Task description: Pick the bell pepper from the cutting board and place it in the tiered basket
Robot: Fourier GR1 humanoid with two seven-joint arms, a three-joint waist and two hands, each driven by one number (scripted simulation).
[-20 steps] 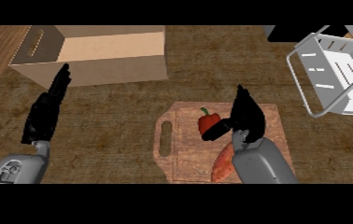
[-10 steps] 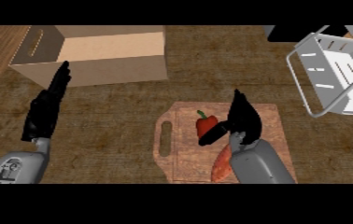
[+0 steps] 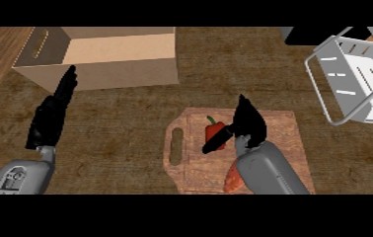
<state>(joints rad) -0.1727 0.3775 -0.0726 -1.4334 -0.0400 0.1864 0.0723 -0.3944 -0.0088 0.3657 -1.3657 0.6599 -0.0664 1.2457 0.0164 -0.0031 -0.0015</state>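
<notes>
The robot's right hand [image 3: 247, 122] is over the wooden cutting board [image 3: 284, 132], near the middle of the view, its grey forearm coming up from the lower edge. The fingers are straight and point away from the robot, while the thumb angles down to the left and touches or overlaps the right side of the red bell pepper [image 3: 215, 131]. The hand is open and has not closed on anything.

The pepper sits on the board, just left of the hand, green stem up. Partly hidden under the forearm, lower on the board, lies an orange-red vegetable [image 3: 233, 179], possibly a carrot. The board has a handle slot along its left edge.

Farther out, the white wire tiered basket [image 3: 342, 78] stands at the right edge of the view, well apart from the board. An open cardboard box [image 3: 109, 58] sits at the upper left on the wooden counter [image 3: 146, 117]. The left hand [image 3: 53, 115] rests open at the left, fingers up, holding nothing.

The step in hand looks like the approach to the grasp. Next, the right hand would need to wrap fingers and thumb around the pepper, lift it off the board, then carry it right and away toward the basket.
</notes>
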